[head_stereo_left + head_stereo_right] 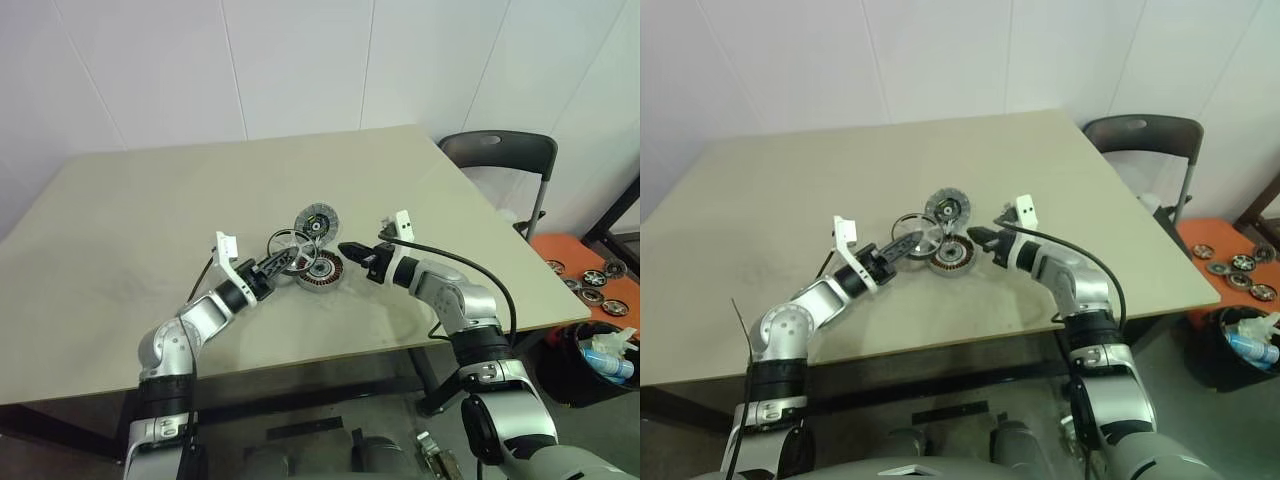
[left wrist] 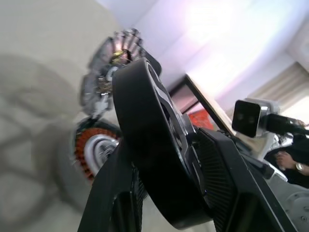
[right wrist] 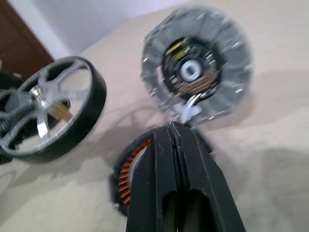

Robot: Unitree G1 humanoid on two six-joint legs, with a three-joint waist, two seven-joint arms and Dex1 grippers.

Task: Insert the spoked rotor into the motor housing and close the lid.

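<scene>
Rotor (image 1: 289,244) clamped by its rim in left gripper (image 1: 279,263), held tilted just above table (image 1: 120,220), beside housing (image 1: 319,269) mid-table; lid (image 1: 317,220) stands open behind. Right gripper (image 1: 347,251) closed, empty, at housing's right edge.

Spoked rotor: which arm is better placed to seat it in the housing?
Left. The left gripper already holds the spoked rotor just beside the open motor housing; the right gripper is shut and empty by the housing's other side.
</scene>
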